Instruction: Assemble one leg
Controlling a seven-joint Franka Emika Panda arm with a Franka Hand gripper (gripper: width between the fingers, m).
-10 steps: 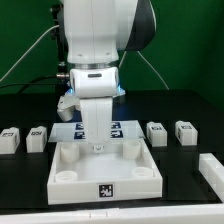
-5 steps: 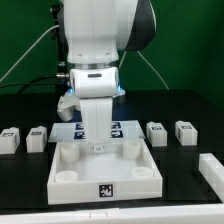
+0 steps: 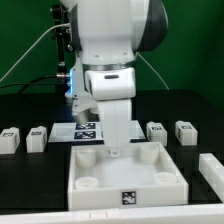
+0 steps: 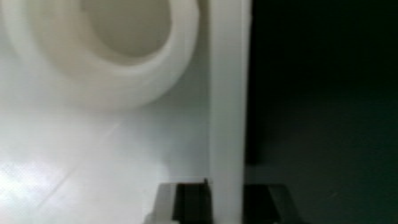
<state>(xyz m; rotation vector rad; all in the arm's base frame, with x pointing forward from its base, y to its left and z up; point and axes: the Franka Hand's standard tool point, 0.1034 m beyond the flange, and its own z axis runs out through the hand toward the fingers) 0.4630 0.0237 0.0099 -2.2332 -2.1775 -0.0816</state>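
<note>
The large white square panel (image 3: 140, 172) with round corner sockets lies on the black table. My gripper (image 3: 112, 149) reaches down onto its far rim. In the wrist view the gripper (image 4: 226, 205) has one dark finger (image 4: 185, 203) on each side of the panel's thin upright rim (image 4: 226, 100), shut on it, with a round socket (image 4: 98, 45) beside it. Small white tagged legs lie loose: two at the exterior view's left (image 3: 10, 138) (image 3: 37, 136) and two at the right (image 3: 157, 130) (image 3: 186, 130). None is held.
The marker board (image 3: 88, 128) lies behind the panel, partly hidden by my arm. A white block (image 3: 212, 170) sits at the exterior view's right edge. A green wall stands behind the table.
My gripper and the panel have shifted toward the exterior view's right and slightly nearer the camera. The legs have not moved.
</note>
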